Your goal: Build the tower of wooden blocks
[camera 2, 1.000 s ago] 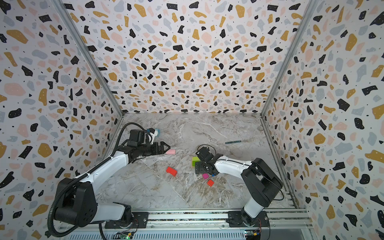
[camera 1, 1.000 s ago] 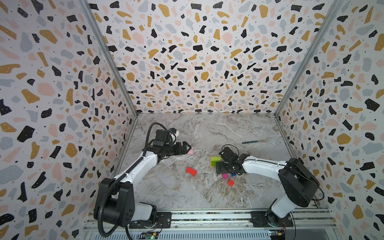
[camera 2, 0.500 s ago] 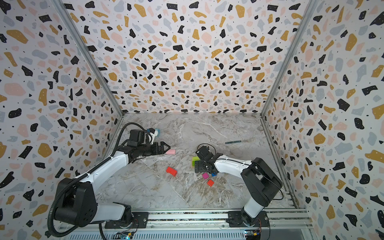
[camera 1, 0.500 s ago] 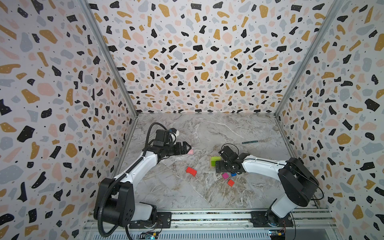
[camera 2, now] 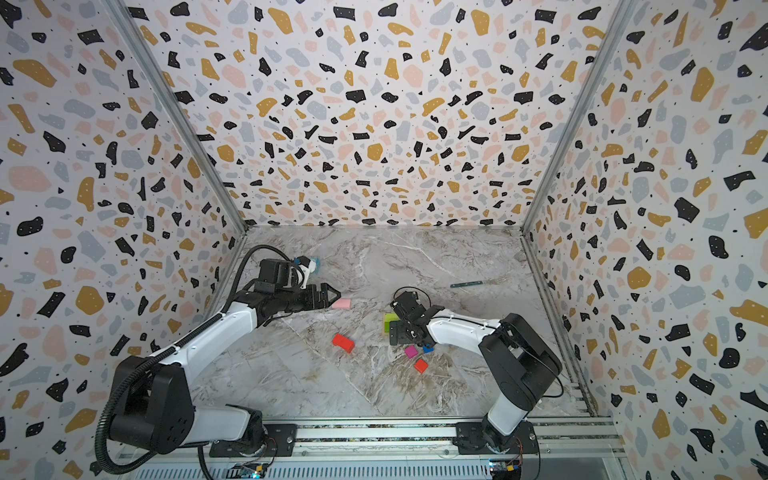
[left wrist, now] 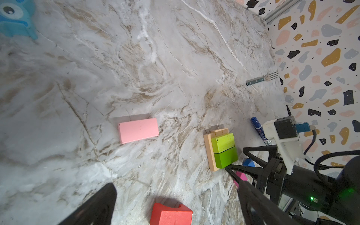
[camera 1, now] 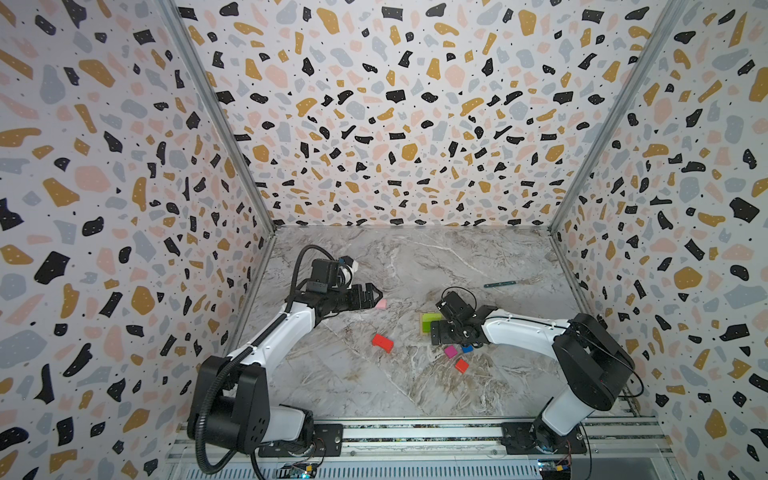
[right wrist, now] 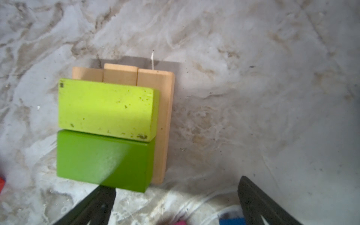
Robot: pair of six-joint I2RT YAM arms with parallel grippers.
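Note:
The tower is a tan base of three oblongs carrying two green blocks side by side; it shows in both top views. My right gripper stands open just beside it, one fingertip near the darker green block's corner, over the magenta cube and the blue cube. An orange-red cube lies nearer the front. My left gripper is open and empty, its tips close to the pink block. The red block lies apart on the floor.
A fork lies towards the back right. A blue-capped marker pen lies to the right of the tower, partly hidden by the right arm. A blue toy monster with a cartoon eye sits by the left wall. Patterned walls enclose three sides.

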